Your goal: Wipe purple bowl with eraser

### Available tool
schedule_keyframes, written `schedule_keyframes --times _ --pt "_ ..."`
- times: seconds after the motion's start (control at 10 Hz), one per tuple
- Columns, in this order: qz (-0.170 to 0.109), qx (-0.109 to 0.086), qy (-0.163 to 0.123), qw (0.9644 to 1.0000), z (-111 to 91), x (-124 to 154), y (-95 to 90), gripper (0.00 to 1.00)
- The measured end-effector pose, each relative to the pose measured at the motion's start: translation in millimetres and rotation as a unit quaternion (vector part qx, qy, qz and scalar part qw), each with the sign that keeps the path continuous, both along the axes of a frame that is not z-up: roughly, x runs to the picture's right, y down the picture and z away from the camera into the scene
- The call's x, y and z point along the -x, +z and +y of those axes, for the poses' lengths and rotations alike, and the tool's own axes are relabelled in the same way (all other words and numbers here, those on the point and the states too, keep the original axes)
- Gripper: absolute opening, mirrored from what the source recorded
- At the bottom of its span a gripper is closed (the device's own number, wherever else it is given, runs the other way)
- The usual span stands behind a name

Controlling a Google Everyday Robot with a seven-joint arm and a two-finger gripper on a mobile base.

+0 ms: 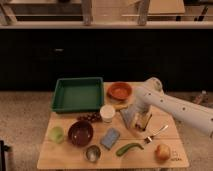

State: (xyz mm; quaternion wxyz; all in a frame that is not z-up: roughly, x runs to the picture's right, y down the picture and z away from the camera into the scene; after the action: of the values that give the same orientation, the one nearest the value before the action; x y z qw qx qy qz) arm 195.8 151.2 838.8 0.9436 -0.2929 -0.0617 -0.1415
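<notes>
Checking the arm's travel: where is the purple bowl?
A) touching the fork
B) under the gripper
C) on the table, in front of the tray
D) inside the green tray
C: the purple bowl stands in front of the green tray; the gripper hangs between the white cup and the fork.

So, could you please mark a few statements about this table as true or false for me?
1. The purple bowl sits nearer the camera than the green tray. True.
2. The pincer is inside the purple bowl. False: it is down to the right of the white cup, away from the bowl.
3. The orange bowl stands right of the tray. True.
4. The steel cup stands in the tray. False: it is on the table, near its front edge.
</notes>
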Motion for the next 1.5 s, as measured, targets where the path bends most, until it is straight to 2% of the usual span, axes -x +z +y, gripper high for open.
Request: schedule_keyframes --times 0.3,0.6,0.8,1.0,1.1,1.2,1.5 --pt "-0.023 -0.006 -0.018 0.9995 2.4 -8.5 -6.0 0.80" --pt "-0.067 -0.005 -0.044 0.9967 5.5 -14.9 -3.9 0.80" --pt "-0.113 -0.005 -0.085 0.9899 8.5 -19.0 -0.7 0.80" --pt "-0.138 -0.001 -0.115 0.9837 14.7 -26.0 3.1 0.80" --pt "-0.155 -0.001 -0.134 0.9788 16.4 -28.7 8.1 0.80" --pt "-0.164 0.000 -0.148 0.9752 17.6 -32.0 11.3 0.80" --pt "-0.174 0.006 -0.182 0.9678 25.4 -42.4 19.8 0.80"
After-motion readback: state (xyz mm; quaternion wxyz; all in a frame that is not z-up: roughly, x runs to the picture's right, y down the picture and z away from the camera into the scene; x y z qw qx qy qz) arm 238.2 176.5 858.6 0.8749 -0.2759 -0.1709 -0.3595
